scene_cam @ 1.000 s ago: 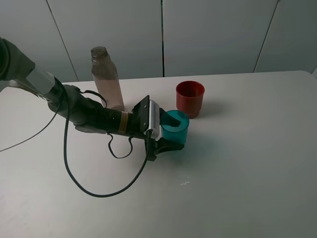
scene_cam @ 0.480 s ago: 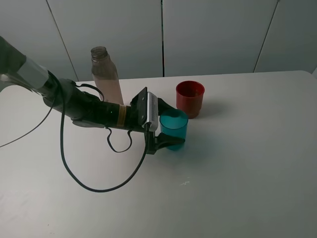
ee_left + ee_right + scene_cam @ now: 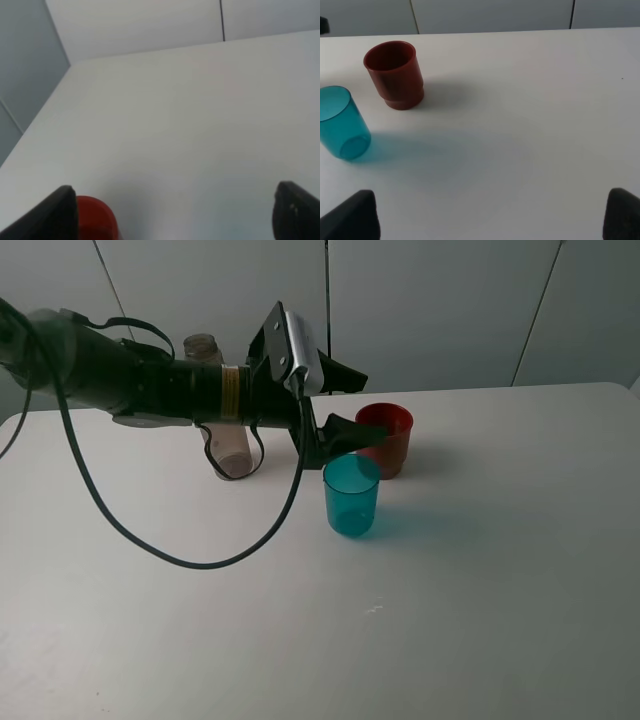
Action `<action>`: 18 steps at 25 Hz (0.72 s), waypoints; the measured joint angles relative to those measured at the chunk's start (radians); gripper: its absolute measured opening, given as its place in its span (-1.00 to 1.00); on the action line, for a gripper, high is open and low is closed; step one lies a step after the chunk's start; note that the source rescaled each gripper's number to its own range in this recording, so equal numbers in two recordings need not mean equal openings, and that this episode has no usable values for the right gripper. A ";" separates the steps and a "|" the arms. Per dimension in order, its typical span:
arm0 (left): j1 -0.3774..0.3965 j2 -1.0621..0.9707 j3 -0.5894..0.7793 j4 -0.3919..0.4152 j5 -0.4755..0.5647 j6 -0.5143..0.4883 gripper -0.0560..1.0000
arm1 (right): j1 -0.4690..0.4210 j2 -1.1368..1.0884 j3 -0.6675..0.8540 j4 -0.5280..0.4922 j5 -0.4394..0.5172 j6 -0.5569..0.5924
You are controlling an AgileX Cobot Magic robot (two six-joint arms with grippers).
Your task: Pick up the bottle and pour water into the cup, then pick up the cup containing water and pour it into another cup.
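The teal cup (image 3: 351, 496) stands upright on the table, free of any gripper; it also shows in the right wrist view (image 3: 340, 123). The red cup (image 3: 390, 445) stands just behind it to the right and shows in both wrist views (image 3: 395, 75) (image 3: 96, 220). The bottle (image 3: 228, 448) stands at the back left, mostly hidden behind the left arm. My left gripper (image 3: 362, 406) is open and empty in the air above and behind the teal cup, its fingertips (image 3: 60, 212) wide apart. My right gripper (image 3: 490, 217) is open and empty, facing both cups from the right.
The white table (image 3: 480, 570) ends at a pale wall behind the cups. The left arm's black cable (image 3: 190, 560) hangs in a loop down to the table at the left. The right arm is out of the exterior view.
My left gripper has let go of the teal cup and risen up and back. The cup now stands alone on the table.
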 joint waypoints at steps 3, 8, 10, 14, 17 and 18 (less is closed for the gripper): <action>-0.024 -0.083 0.002 -0.038 0.146 -0.122 0.96 | 0.000 0.000 0.000 0.000 0.000 0.000; -0.062 -0.238 0.002 -0.124 0.344 -0.191 0.96 | 0.000 0.000 0.000 0.000 0.000 0.000; -0.080 -0.300 0.002 -0.216 0.449 -0.187 0.96 | 0.000 0.000 0.000 0.000 0.000 0.000; -0.087 -0.414 0.002 -0.483 0.700 -0.002 0.96 | 0.000 0.000 0.000 0.000 0.000 0.000; -0.078 -0.484 0.002 -0.692 0.893 0.228 0.96 | 0.000 0.000 0.000 0.000 0.000 0.000; -0.068 -0.516 0.002 -0.769 0.967 0.292 0.96 | 0.000 0.000 0.000 0.000 0.000 0.000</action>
